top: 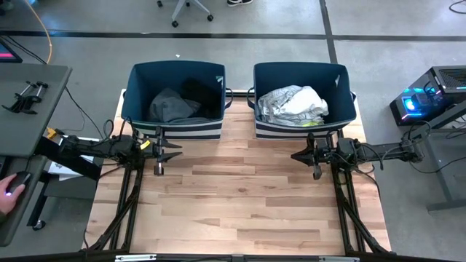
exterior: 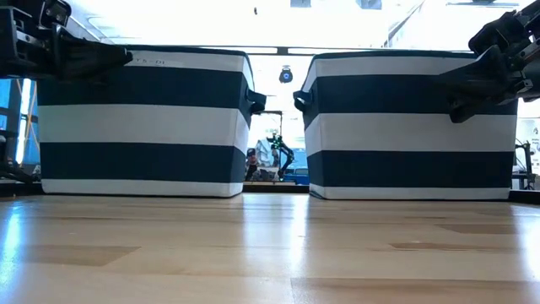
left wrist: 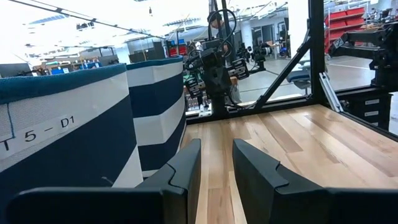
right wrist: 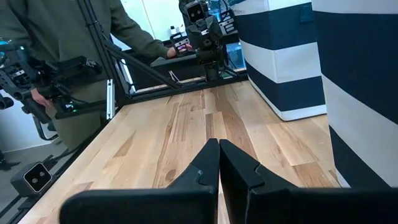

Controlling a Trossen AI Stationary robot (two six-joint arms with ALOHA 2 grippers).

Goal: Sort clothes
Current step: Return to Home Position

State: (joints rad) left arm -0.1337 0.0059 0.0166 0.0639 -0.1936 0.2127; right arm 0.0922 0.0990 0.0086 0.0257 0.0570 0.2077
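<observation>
Two navy-and-white striped bins stand at the table's far side. The left bin (top: pixel 175 91) holds dark grey and black clothes (top: pixel 173 105). The right bin (top: pixel 304 91) holds white and light grey patterned clothes (top: pixel 291 105) with a bit of neon yellow (top: pixel 312 122). My left gripper (top: pixel 177 151) hovers open and empty just in front of the left bin; it also shows in the left wrist view (left wrist: pixel 216 163). My right gripper (top: pixel 295 156) hovers shut and empty in front of the right bin; it also shows in the right wrist view (right wrist: pixel 219 163).
The wooden table top (top: pixel 240 204) lies bare in front of the bins. A person in an olive sleeve (right wrist: pixel 74 37) stands at the table's left side, a hand (top: pixel 11 191) on a mouse on the side desk. Arm frames stand at both front corners.
</observation>
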